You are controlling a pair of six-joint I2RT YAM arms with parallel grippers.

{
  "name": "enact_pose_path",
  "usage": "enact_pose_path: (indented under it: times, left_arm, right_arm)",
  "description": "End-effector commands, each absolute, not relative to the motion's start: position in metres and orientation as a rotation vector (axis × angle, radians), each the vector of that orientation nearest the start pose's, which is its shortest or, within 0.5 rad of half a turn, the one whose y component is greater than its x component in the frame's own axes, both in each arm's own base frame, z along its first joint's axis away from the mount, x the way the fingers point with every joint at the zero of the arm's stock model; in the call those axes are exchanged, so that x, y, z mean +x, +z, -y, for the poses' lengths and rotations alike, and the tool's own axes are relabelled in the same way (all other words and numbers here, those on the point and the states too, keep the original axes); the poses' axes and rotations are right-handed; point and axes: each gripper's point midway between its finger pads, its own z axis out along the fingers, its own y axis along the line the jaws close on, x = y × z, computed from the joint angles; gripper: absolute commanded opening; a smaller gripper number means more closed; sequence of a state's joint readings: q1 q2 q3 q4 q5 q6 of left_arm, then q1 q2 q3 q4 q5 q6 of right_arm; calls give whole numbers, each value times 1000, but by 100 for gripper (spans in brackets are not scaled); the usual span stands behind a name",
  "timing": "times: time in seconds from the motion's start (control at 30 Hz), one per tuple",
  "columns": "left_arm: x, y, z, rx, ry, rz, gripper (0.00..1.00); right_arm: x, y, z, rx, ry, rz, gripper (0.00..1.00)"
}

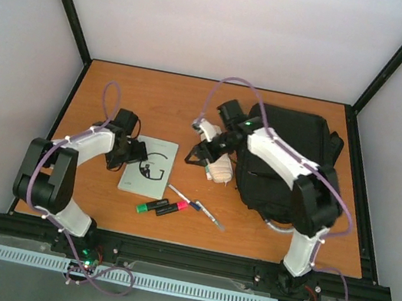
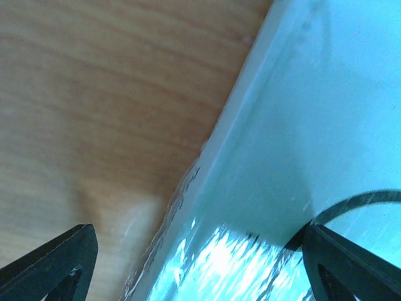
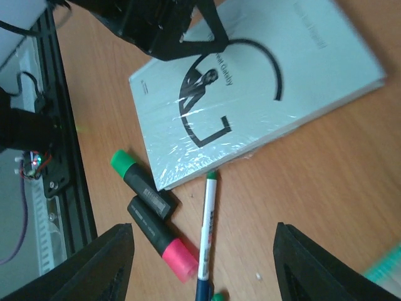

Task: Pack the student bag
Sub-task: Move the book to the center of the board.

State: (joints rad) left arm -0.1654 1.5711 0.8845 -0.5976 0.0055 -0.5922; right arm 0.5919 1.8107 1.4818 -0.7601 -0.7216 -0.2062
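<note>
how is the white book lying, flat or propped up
Flat, cover up. The book shows its whole front in the overhead view, and its edges rest on the table.

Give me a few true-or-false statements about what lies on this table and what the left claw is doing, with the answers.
1. The book lies on the table, outside the backpack. True.
2. The backpack sits on the left side of the table. False: it is on the right side.
3. The green highlighter and the pink highlighter lie next to each other. True.
4. The left gripper is holding the green highlighter. False: its jaws are open, straddling the book's edge.
</note>
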Motion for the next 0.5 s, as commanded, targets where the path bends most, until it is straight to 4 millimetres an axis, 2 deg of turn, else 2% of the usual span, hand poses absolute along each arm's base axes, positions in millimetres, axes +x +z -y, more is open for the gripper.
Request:
enact_pose_path:
  times: [0.0,0.07,0.2,0.4,0.47]
  left_arm:
    - [303,39,56,-625,-220,-2780,92]
    - [295,39,55,-636,-226,-2775,92]
    - [283,34,62,-652,-297,-2795,92]
    - [276,30,66,-663,-341,-2803,91]
    - [275,26,68,-667,-357,-2808,91]
  right_arm:
    - [280,134,-371,-1269,1118,-2423,62]
    - [281,118,-385,-1274,1124,-2463,60]
    - [287,80,-401,-1245,1138,-2592,57]
    - [300,42,-413,-1225,1113,-2686,56]
    - [306,32,-418,-1219,1102,-2704,51]
